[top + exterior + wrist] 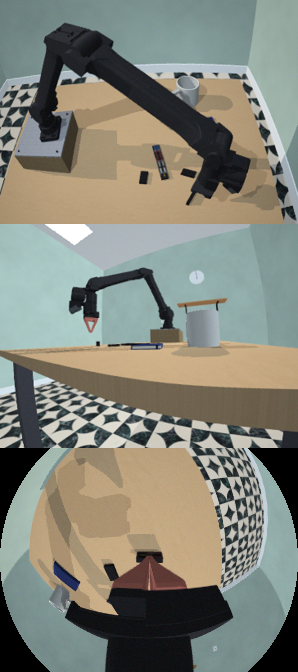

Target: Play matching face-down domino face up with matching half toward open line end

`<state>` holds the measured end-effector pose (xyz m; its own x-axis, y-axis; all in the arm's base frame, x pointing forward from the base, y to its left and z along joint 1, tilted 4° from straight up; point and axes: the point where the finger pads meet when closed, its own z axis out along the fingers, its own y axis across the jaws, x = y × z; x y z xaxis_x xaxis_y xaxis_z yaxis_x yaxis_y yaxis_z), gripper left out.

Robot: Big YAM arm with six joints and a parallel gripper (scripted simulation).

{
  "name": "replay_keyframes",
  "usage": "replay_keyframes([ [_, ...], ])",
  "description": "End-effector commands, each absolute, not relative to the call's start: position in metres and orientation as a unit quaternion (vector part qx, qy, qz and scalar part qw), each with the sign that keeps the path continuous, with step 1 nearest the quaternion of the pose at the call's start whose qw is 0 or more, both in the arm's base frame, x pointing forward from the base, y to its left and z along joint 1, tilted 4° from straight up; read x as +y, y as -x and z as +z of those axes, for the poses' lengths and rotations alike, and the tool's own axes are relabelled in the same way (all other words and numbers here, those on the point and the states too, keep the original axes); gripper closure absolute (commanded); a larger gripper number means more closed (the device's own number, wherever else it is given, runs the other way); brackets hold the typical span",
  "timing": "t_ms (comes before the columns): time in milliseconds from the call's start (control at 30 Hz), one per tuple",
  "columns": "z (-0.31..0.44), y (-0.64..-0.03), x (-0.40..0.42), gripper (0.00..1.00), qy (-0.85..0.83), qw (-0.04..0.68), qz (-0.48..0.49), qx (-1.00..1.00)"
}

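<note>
The line of face-up dominoes (160, 161) lies flat near the table's front middle. One face-down black domino (143, 176) lies to its front left. A second one (188, 172) lies to its right. A third (190, 199) shows partly from under the wrist near the front edge. My gripper (90, 324) hangs well above the table with its reddish fingers shut and nothing between them. In the wrist view the shut fingertips (152, 571) point down, with a black domino (149, 554) just beyond them. In the top view the wrist body (221, 172) hides the fingers.
A white mug (188, 90) stands at the back right. A blue book (146, 346) lies flat, mostly hidden behind the arm in the top view. The arm's grey base block (47, 141) sits at the left. The table's front edge is close to the wrist.
</note>
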<state>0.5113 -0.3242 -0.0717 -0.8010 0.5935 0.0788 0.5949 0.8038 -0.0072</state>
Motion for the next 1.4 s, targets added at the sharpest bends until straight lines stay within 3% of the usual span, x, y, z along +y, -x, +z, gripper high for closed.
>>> replay_keyframes([
  [0, -0.064, -0.521, -0.334, 1.0, 0.319, 0.023, -0.006, -0.948],
  [1367, -0.119, -0.519, -0.336, 1.0, 0.323, 0.021, -0.007, -0.946],
])
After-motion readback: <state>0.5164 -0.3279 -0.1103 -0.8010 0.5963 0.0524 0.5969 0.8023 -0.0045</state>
